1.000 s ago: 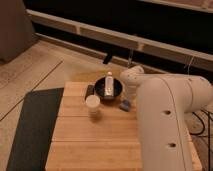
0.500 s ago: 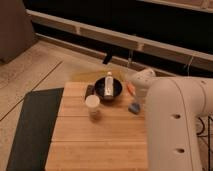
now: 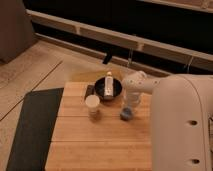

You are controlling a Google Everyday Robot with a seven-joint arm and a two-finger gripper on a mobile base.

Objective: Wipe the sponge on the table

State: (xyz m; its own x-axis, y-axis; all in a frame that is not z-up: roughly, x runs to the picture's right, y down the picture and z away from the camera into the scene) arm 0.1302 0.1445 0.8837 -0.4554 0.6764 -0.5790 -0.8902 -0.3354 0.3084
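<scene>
Since a second ago my arm has moved over the right side of the view, and the sponge (image 3: 126,114) has come with it. It now lies nearer the front of the bench (image 3: 100,145) and further from the bowl (image 3: 108,90) than it did.

At this moment the sponge sits flat on the wood, on the right half of the bench, just in front of the bowl's right rim and to the right of the cup (image 3: 92,105). It is clear of both. My gripper (image 3: 129,104) stands directly over it, pointing straight down from the wrist. It is clenched, and from the way its tip meets the top of the sponge I judge that it is grasping the sponge and pressing it onto the planks.

So the sponge lies straight below the gripper, not off to a side, and I have only this one arm to work it with. I cannot make out which way its long side runs, as it shows only as a small blue-grey block under the tip.

I read this as a stroke of the wipe in progress. A further stroke has open wood toward the front edge and to the left in front of the cup, while the bowl, with a white thing (image 3: 108,84) standing in it, blocks the way back. The cup looks light and would tip if the sponge or my wrist brushed it.

Beyond the bench, a dark mat (image 3: 32,125) lies on the floor along its left side.
</scene>
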